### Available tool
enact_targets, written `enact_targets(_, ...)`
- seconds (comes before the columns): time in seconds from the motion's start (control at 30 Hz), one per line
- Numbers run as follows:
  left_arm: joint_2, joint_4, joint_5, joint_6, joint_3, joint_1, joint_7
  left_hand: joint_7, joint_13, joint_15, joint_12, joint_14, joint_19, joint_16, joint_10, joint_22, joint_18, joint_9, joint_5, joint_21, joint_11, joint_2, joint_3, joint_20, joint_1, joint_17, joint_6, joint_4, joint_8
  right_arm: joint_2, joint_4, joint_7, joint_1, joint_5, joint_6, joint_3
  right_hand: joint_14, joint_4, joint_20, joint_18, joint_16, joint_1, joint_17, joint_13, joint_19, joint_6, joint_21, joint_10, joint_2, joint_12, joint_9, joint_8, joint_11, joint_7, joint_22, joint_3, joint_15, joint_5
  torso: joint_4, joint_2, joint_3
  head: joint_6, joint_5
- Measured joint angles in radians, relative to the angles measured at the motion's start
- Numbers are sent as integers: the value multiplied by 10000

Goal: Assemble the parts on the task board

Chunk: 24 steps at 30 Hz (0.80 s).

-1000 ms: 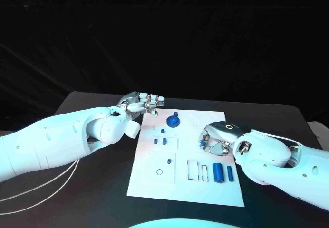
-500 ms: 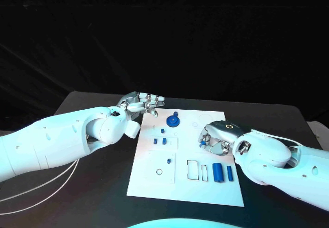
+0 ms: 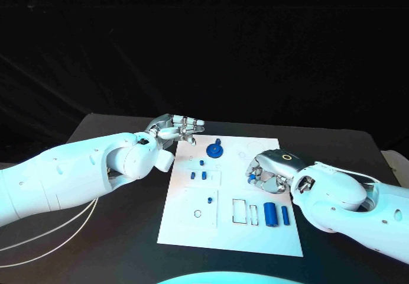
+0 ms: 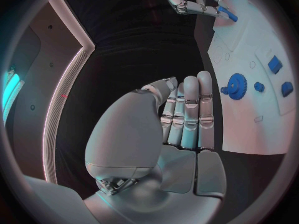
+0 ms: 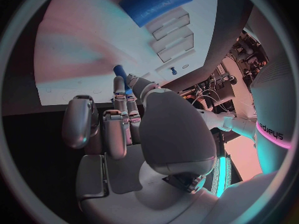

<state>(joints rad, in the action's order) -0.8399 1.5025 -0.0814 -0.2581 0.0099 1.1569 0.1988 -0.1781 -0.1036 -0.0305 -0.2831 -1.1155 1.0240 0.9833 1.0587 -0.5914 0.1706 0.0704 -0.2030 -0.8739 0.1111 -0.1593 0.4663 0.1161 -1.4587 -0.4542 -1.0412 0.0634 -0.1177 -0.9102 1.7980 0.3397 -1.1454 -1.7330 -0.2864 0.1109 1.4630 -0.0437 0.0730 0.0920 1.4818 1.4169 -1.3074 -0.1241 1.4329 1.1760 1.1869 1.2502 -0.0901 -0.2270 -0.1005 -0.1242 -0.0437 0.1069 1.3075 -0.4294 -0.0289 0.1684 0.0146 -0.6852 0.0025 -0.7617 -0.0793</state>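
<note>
Holding a small blue peg (image 3: 254, 175) in my right hand (image 3: 266, 176) over the right half of the white board (image 3: 192, 222), I keep it pinched at the fingertips so its free end can be lowered into a seat. My left hand (image 3: 177, 129) hangs just off the board's far left corner, fingers together and straight, gripping nothing; I judge it parked there to leave the board clear. A blue gear (image 3: 216, 151) stands just beside it, toward my right hand. Nearer my body than the right hand lie two blue bars (image 3: 271, 215) beside empty rectangular slots.

From the left wrist, my fingers (image 4: 187, 114) lie straight and close, empty, with the gear (image 4: 236, 86) on the board beyond them. My right hand (image 4: 196, 0) shows across the board, the peg (image 4: 226, 14) at its fingertips.

From the right wrist, the peg (image 5: 121, 74) sits between thumb and fingertips, well above the board (image 5: 74, 45). A large blue bar (image 5: 156, 3) lies beyond my fingers. I cannot tell which seat the peg is meant for.
</note>
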Motion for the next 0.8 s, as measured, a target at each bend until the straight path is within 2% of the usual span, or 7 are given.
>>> enact_targets(0.3, 43, -22, -2, 8, 0, 0, -18, 0, 0, 0, 0, 0, 0, 0, 0, -1, -1, 0, 0, 0, 0, 0, -29, 0, 0, 11, 0, -29, 0, -314, 762, -42, -240, 106, -312, -74, 0, 0, 0, 0, 0, 0, 1, 1, 0, 1, 0, 16, -1, 48, 0, 0, -20, -1, 0, 2, 0, -7, -1, 9, 0, 11, 12)
enact_targets(0.47, 74, -47, -3, 14, 0, 0, -26, 0, 0, 0, 0, 0, 0, 0, 1, -1, -1, 0, 0, 0, 0, 0, -29, 0, 0, 11, 0, -29, 0, -336, 1305, -84, -355, 249, -476, -113, 0, 0, 0, 0, 0, 10, 1, 1, 0, 2, 0, 20, -15, 68, 0, 0, -25, -2, -1, 4, 0, -26, 1, 9, -1, 17, -33)
enact_targets(0.63, 117, -62, -4, 22, 0, 0, -34, -21, 0, 0, 0, 0, 0, 0, 1, -2, -1, 0, 0, 0, 0, 0, -29, 0, 0, 11, 22, -29, 0, 92, 1515, -126, -321, 424, -570, -89, 0, -1, 0, 0, 0, -87, 1, -2, -1, 82, 0, 34, -109, 118, 0, 0, -40, -83, -2, 4, 1, 80, 1, 3, -1, 27, -119)
enact_targets(0.8, 159, -97, -6, 29, -1, 0, -39, -36, 0, 0, 0, 0, 0, 0, 1, -2, -1, 0, 0, 0, 0, 0, -29, 0, 0, 10, 38, -29, 0, 746, 1537, -217, -106, 565, -627, -8, -1, -1, 1, 0, 0, -127, 1, -3, -1, 92, -1, 35, -145, 119, 0, 0, -42, -93, -2, 4, 0, 81, 5, -1, -1, -35, -193)
